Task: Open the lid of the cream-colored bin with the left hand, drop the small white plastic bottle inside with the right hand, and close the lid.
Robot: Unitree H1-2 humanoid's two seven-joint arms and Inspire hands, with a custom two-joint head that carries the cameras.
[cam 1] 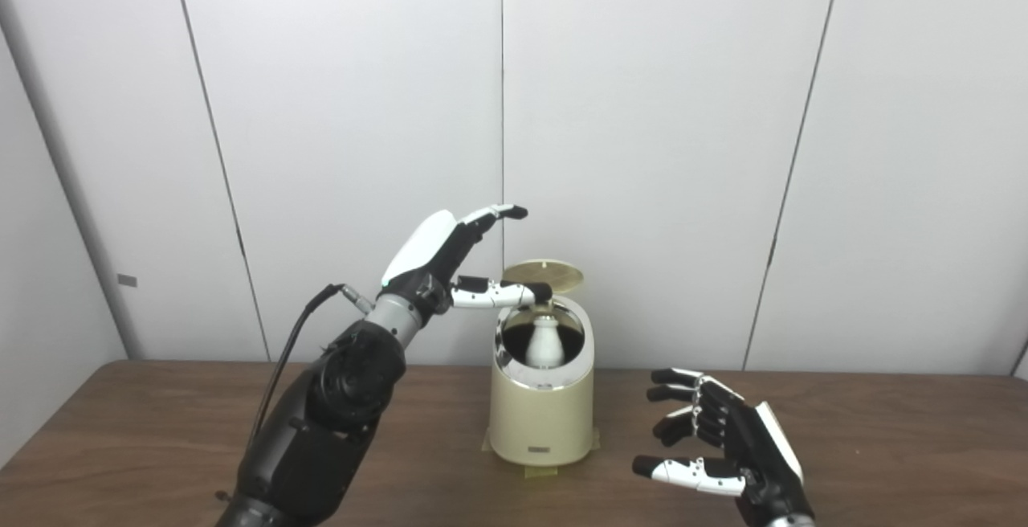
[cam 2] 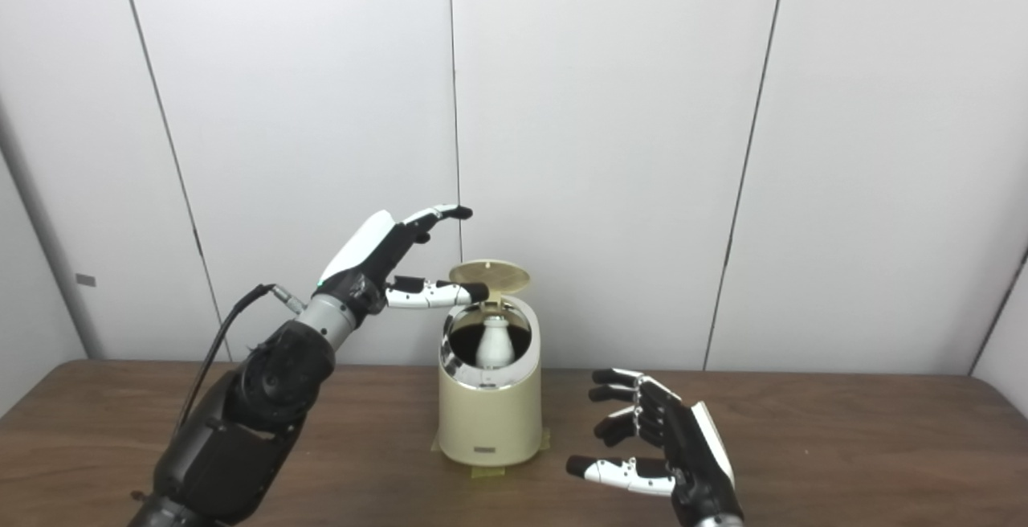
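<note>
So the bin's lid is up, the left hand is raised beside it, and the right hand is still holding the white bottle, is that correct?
Not quite: the right hand is open and holds nothing, low over the table. The left eye view shows the white bottle already inside the bin. The lid is up, with the left hand raised beside it.

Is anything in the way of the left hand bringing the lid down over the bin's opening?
Nothing visible. The left hand is open beside the raised lid; the bottle sits below the bin rim.
</note>
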